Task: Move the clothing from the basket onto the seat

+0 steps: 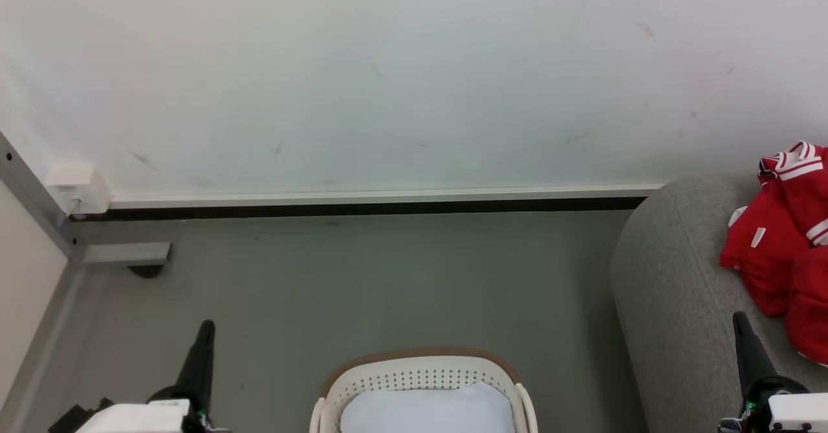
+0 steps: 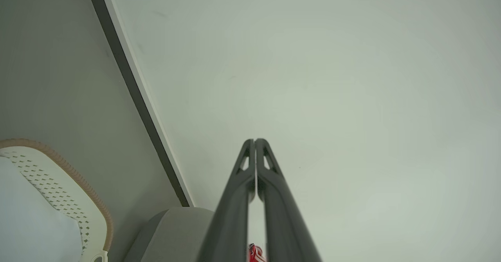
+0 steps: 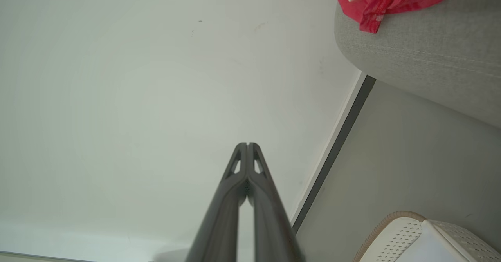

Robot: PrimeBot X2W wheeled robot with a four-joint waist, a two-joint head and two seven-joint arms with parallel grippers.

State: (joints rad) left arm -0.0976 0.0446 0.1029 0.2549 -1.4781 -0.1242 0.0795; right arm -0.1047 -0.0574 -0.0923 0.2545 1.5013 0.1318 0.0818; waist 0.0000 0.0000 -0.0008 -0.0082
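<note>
Your basket (image 1: 420,373) sits on the floor, its pale lining (image 1: 427,410) showing inside. The clothing (image 1: 786,245) lies heaped on the seat (image 1: 673,290), well to the right of the basket. Your left gripper (image 1: 206,327) hangs left of the basket, and your right gripper (image 1: 741,320) is to its right, over the seat's edge. Both have fingers pressed together, holding nothing.

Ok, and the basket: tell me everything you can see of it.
The basket is rounded white plastic, its wall pierced with rows of small holes, with a brown rim and looped side handles. A pale blue-white lining covers its inside where visible. It stands upright on the grey floor, apart from the seat to its right, its near part cut off by the head view's bottom edge.
</note>
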